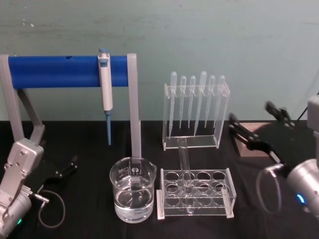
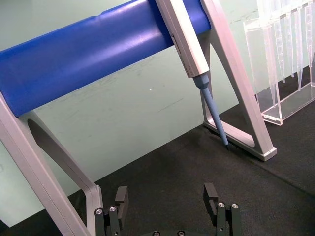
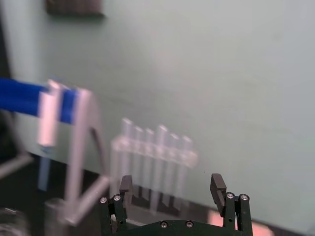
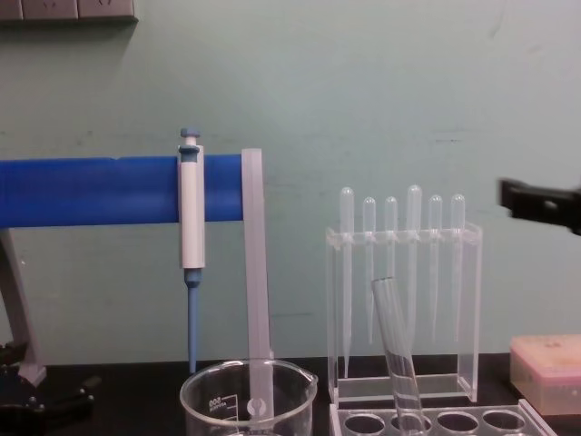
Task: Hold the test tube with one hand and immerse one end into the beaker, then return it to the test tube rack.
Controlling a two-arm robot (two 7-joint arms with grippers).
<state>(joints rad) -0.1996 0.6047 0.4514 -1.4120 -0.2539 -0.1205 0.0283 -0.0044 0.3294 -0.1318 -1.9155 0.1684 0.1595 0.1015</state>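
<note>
Test tube is standing tilted in the rack, long axis near upright, just right of the beaker. Right claw is hovering right of it, jaws wide, probably the nearer arm. Left claw is sitting wide by the surface's left edge.

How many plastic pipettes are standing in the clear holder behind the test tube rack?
6. The pipettes hang in one row, bulbs up, in the clear holder behind the tube rack. The chest view also shows six, none seems hidden.
</note>
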